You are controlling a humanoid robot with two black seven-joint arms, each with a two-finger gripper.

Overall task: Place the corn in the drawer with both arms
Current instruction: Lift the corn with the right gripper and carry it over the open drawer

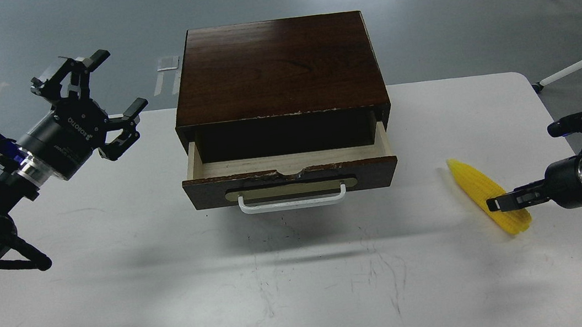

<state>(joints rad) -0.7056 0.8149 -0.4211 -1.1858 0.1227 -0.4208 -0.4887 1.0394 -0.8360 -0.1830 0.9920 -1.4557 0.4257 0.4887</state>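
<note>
Head view: right gripper [498,203] clamps corn [486,192] at right; left gripper [105,100] splayed; next, carry to open drawer [288,161].

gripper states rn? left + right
Left tool: open, fingers spread, holding nothing, up beside the wooden box.
Right tool: shut on the corn, gripping near its thick end.

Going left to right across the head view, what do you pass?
Open left hand → dark brown wooden box's pulled-out drawer with white bar handle → bright yellow plastic corn cob → right hand, shut on the corn's thick end.
</note>
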